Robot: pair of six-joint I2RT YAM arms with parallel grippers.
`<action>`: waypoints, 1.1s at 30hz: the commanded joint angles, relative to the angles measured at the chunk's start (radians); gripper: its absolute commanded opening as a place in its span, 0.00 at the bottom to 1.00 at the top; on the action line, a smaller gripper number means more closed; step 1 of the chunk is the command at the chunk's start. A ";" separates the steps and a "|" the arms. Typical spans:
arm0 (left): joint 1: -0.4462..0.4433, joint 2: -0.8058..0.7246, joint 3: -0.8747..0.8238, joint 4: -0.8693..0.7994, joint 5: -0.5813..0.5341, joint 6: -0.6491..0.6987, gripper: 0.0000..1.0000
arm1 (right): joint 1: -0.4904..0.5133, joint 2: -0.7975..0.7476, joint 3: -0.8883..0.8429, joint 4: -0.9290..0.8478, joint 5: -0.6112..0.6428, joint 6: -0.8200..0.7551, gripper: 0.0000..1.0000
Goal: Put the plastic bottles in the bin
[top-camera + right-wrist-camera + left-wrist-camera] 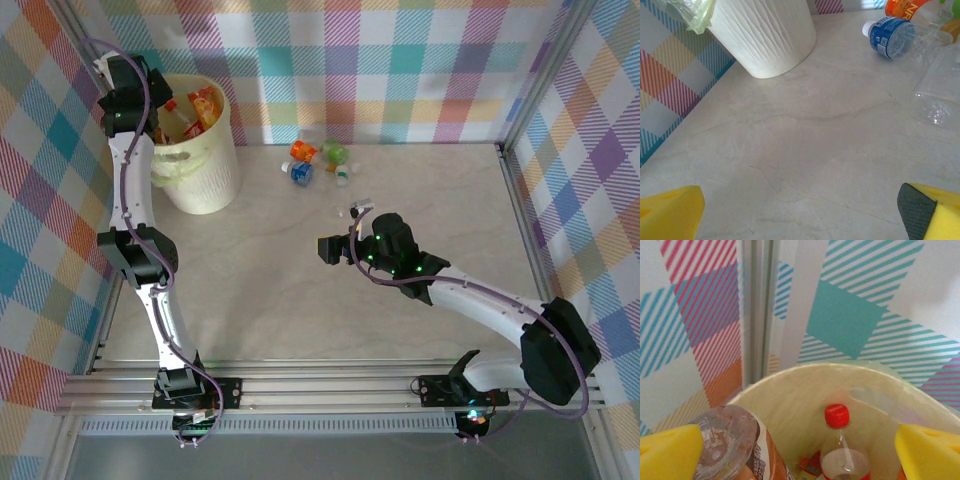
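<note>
Bottles (301,172): loose cluster on the table (270,290) at the far edge, mid-width, right of the bin (205,180). Bin sits in the far-left corner close to the plaid wall (400,60), with several bottles already inside.

Left gripper (800,455) hangs over the bin mouth, jaws wide apart, nothing clamped between them. Below it, in the wrist view: red-cap bottle (839,440) roughly upright mid-bin, and brown-label bottle (727,450) base-up by one pad (670,452). Touching or just beside, can't tell. Frame post (757,310) and wall sit right behind the far rim.

Right gripper (800,212) is over bare table, jaws fully spread, empty. Ahead in its view: blue-label bottle (890,37) on its side, cap toward the bin. Orange bottle (905,7) is just behind it, crushed clear bottle (940,85) nearer on the right. Bin wall is upper left, green liner (685,12) hanging over the rim. Only table lies between my fingers and those bottles.

Top view: the small pale thing just beyond my right wrist is the gripper's camera.
</note>
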 commanded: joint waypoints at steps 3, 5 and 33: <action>0.011 -0.063 0.024 -0.068 0.124 -0.065 1.00 | 0.006 0.011 0.021 0.002 0.086 0.070 1.00; 0.011 -0.077 0.022 -0.082 0.172 -0.077 1.00 | 0.006 0.007 0.014 0.003 0.137 0.100 1.00; -0.032 -0.774 -0.916 0.285 0.585 -0.350 1.00 | -0.042 0.149 0.209 -0.222 0.222 0.053 1.00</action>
